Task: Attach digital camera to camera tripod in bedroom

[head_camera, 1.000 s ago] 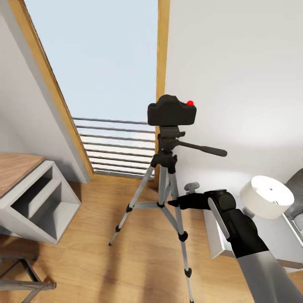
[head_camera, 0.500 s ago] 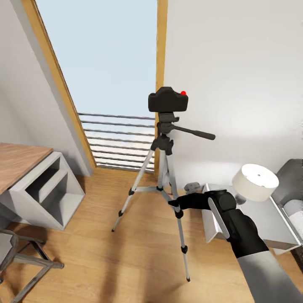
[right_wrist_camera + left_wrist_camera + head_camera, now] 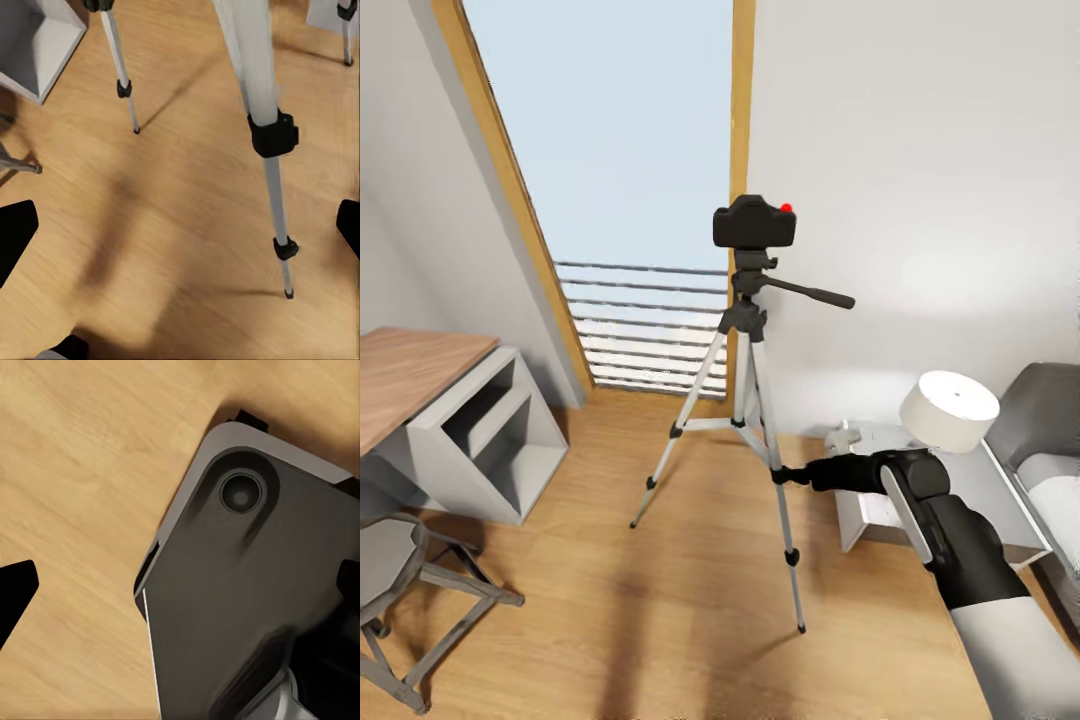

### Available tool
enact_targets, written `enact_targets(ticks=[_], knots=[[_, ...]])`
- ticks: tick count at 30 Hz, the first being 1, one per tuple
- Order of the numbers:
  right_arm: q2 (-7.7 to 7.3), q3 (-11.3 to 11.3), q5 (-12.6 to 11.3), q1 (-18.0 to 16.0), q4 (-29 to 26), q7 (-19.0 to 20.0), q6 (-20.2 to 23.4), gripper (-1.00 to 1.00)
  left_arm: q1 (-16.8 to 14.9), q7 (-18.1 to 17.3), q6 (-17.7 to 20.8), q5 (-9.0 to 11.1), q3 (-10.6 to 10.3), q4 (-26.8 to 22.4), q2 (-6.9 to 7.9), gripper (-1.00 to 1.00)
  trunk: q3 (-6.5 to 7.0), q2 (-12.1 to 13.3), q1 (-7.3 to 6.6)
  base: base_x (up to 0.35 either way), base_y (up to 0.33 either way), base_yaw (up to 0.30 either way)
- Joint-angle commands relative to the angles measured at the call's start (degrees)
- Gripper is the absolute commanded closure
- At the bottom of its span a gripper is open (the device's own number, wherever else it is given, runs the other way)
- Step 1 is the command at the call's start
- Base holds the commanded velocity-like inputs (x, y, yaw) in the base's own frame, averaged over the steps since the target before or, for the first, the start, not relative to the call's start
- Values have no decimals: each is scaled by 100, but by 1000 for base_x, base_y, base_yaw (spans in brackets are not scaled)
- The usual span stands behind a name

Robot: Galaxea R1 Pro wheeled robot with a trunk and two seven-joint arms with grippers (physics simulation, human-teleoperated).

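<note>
The digital camera (image 3: 754, 224), black with a red button, sits on the head of the camera tripod (image 3: 746, 318), which stands on the wood floor by the tall window. The pan handle (image 3: 812, 294) sticks out to the right. My right gripper (image 3: 780, 475) hangs low beside the tripod's front leg, level with its black joint. In the right wrist view the right gripper (image 3: 180, 232) is open, with that leg (image 3: 259, 82) ahead of it and nothing between the fingers. My left gripper (image 3: 180, 585) points down at the floor, open and empty.
A white shelf unit with a wood top (image 3: 480, 430) and a grey stool (image 3: 400, 570) stand at the left. To the right are a white nightstand (image 3: 875, 505), a white lamp (image 3: 950, 410) and the grey bed (image 3: 1045, 440). My dark base (image 3: 255, 600) lies under the left wrist.
The head view has drawn back, so the tripod and camera look smaller and more floor shows. The camera stays on the tripod. My right gripper stays open by the front leg.
</note>
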Motion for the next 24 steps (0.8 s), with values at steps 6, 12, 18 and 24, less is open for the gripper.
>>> enact_targets(ticks=[6, 12, 18, 24], knots=[[-52, -840, -34, -3, 86, -23, 47, -100, -3, 18, -10, 43, -48, 5, 16, -100, -7, -6, 0, -68, 0, 0], [-183, -1025, 868, -3, 1384, -47, -27, -100, -1, 18, -15, 45, -48, 6, 35, -100, -7, -6, 0, -9, 0, 0], [-503, -1088, 1960, -3, 4006, -69, -1634, -100, -2, 18, -14, 46, -48, 8, 48, -100, -7, -6, 0, -1, 0, 0], [-770, -1091, 2123, -2, 6748, -117, -3644, -100, 0, 18, -10, 46, -48, 8, 50, -100, -7, -6, 0, 0, 0, 0]])
